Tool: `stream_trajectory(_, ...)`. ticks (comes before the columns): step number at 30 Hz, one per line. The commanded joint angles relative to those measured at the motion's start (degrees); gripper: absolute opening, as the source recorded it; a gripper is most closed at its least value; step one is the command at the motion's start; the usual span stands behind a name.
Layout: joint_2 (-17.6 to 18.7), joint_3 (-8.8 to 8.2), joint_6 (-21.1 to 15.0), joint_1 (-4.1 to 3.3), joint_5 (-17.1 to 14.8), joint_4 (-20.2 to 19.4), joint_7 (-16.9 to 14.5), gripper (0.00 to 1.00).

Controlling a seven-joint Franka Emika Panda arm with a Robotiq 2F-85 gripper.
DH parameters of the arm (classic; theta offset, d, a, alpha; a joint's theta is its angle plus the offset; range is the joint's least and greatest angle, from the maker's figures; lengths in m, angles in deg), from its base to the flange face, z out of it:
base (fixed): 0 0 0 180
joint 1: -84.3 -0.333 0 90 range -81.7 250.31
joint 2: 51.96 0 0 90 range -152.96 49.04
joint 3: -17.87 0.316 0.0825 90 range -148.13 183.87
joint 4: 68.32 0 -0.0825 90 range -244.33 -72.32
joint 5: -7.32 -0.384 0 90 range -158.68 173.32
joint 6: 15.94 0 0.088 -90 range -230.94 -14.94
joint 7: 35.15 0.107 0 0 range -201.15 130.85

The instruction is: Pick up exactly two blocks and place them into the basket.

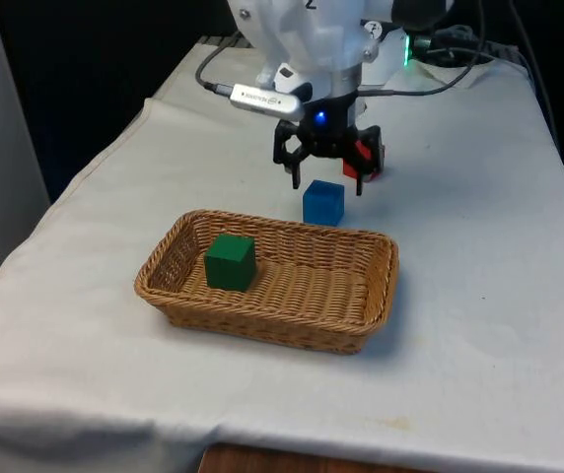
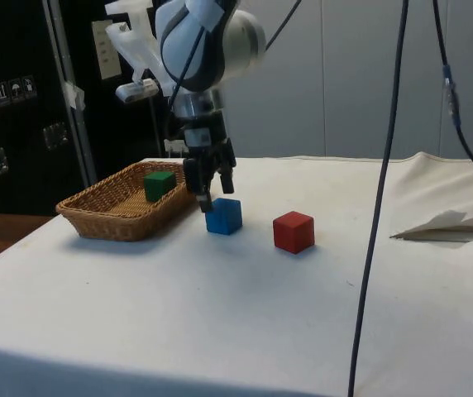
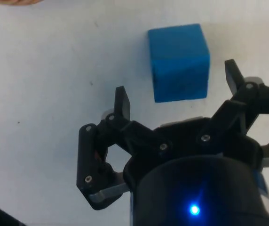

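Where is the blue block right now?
The blue block sits on the white cloth just behind the basket in the front view, below the open end effector, with the red block beyond it.

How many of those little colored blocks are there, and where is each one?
3. The green block sits inside the basket. The blue block rests on the cloth just behind the basket, under the open end effector. The red block lies on the cloth beyond the blue one.
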Motion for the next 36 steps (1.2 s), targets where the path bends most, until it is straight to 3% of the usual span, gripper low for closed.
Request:
stream_trajectory(1, -0.1, -0.34, -0.2, 0.0, 0.6, -0.1, -0.1, 1.0)
stream_trajectory(15, 0.6, -0.69, -0.9, 0.17, 1.5, -0.2, -0.7, 1.0)
stream_trajectory(27, 2.6, 1.03, -2.5, 0.52, 0.3, 0.0, -0.3, 1.0)
stream_trajectory(33, 3.2, 1.03, -2.9, 0.46, 0.4, 0.1, -0.1, 1.0)
stream_trajectory(34, 3.2, 1.03, -2.9, 0.46, 0.5, 0.1, -0.1, 0.97)
stream_trajectory(35, 3.2, 1.03, -2.9, 0.46, 0.5, 0.1, -0.1, 0.79)
stream_trajectory(36, 3.2, 0.97, -2.9, 0.4, 0.5, 0.1, -0.1, 0.68)
